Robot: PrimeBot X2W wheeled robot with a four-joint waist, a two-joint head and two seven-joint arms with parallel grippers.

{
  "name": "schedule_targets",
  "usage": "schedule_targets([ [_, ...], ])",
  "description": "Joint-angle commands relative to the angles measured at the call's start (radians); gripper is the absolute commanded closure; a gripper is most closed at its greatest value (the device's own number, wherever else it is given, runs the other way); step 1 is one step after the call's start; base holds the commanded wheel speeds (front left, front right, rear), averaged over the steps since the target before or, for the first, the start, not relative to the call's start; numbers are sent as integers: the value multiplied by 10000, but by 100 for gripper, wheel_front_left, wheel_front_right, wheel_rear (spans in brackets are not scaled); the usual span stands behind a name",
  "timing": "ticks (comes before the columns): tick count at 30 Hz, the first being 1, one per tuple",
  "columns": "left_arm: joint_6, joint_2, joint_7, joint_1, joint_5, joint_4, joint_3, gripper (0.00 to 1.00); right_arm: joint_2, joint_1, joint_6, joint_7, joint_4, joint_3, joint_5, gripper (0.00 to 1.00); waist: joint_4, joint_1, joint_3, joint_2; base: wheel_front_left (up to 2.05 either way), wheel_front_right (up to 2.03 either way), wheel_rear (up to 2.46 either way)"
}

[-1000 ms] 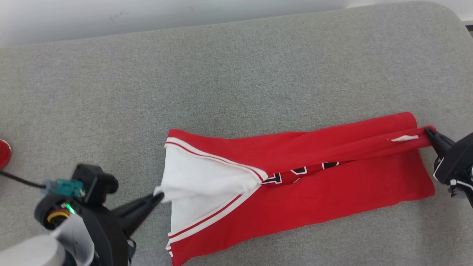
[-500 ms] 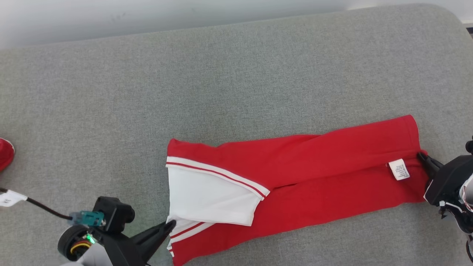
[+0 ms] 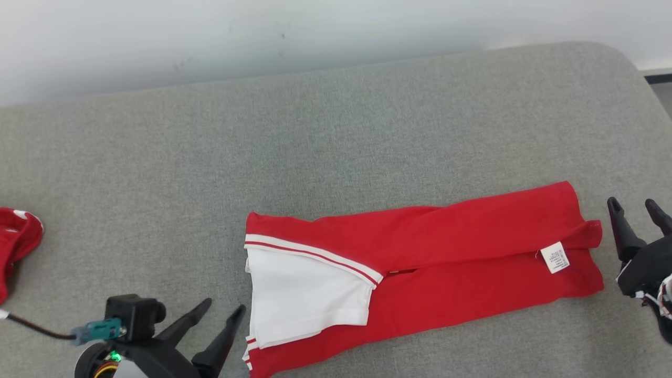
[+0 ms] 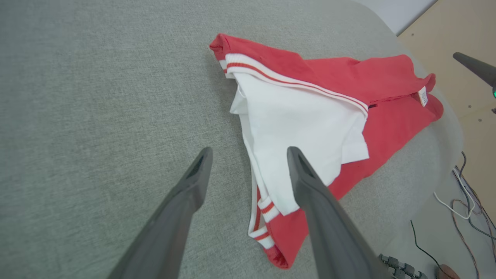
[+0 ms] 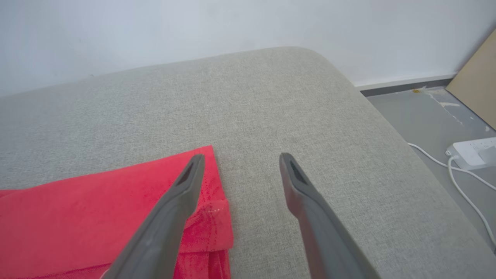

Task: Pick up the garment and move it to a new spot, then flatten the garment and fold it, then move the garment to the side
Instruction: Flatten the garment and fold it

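Fingers on both grippers stand wide apart and hold nothing. A second ago each pair was clamped on an end of the garment (image 3: 472,247): the left gripper (image 3: 224,306) on the white flap (image 3: 304,294), the right gripper (image 3: 631,202) on the red fold at the other end. Half a second ago that layer was being lowered. Now both have let go and hang just off the cloth. The left one is beside the garment's left end, near the front edge of the cushion (image 3: 336,131). The right one is just past the garment's right end, with one finger over the red corner in the right wrist view. It does not touch the cloth.

The garment lies as one long band across the front right part of the cushion, slanting slightly, its right end near the right edge. The black lettering that showed along the middle is now covered, and the label (image 3: 555,257) lies on top near the right end. The head camera has tipped too, so the band's lower place in that view is no move of the cloth.

I judge the lengthwise fold laid and released. A crosswise fold probably comes next, then the move aside. A second red item (image 3: 18,236) sits at the left edge, well apart.
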Motion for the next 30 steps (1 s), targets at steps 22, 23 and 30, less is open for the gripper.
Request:
schedule_targets([
  [22,1947,-2327,-1663,4377,3997,202,4329,0,1939,2765,-7,-2206,-624,-1206,-1775,0,788,1,-2273,0,0,0,0],
  [23,1868,-2474,-1662,4620,4360,200,4406,0,1978,2848,-7,-2234,-563,-1293,-1724,0,852,1,-2311,0,0,0,0],
  [30,1532,-3182,-1664,5484,6455,439,4511,0,2041,3168,-7,-2267,238,-1934,-1194,0,1359,1,-2345,0,0,0,0],
])
